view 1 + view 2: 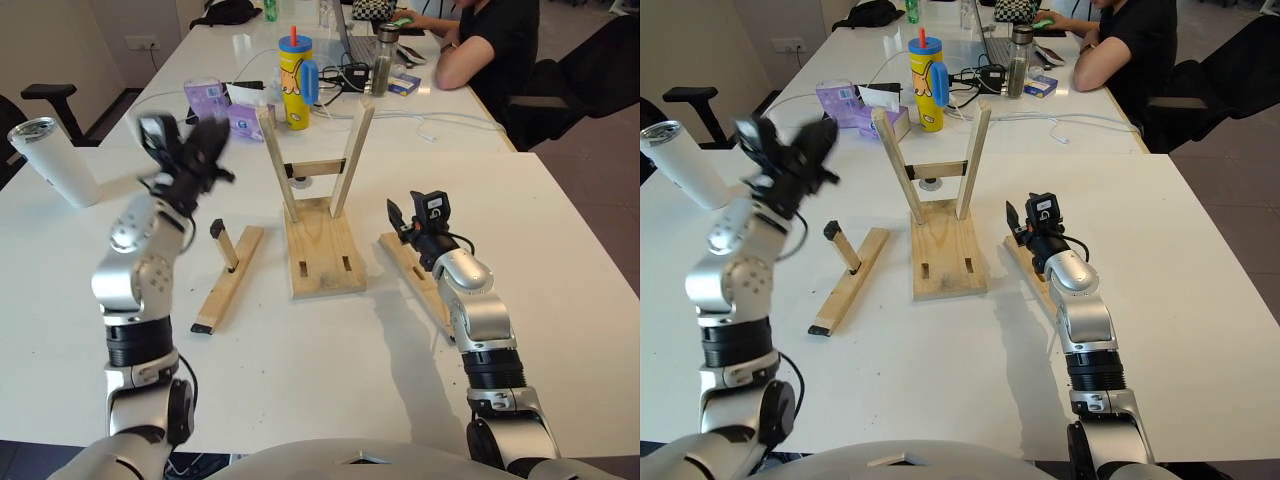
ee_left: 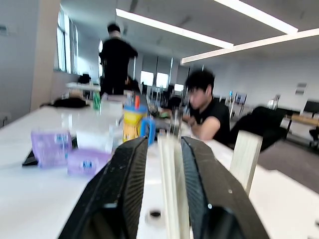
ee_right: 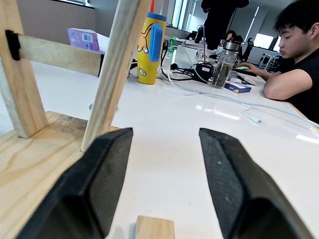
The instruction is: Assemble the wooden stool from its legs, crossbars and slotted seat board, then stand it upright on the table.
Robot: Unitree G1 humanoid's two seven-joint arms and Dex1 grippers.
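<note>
We see a bright, evenly lit room under long ceiling light strips (image 2: 169, 27) and daylight from windows (image 2: 64, 47), with pale glare on the white table (image 3: 219, 110) and faint, soft shadows beside the seat board (image 1: 325, 250).

Pale, grainy wood on the seat board (image 1: 325, 255), with the white table (image 1: 560, 230) all round. At twelve o'clock there's a yellow cup (image 1: 293, 85), blue lid and handle, red straw. Eleven o'clock, purple packs (image 1: 205, 97). At nine, the loose leg (image 1: 230, 278) is pale wood with a black tip. The left gripper (image 2: 164, 144) is matte black, and so is the right gripper (image 3: 164, 134).
</note>
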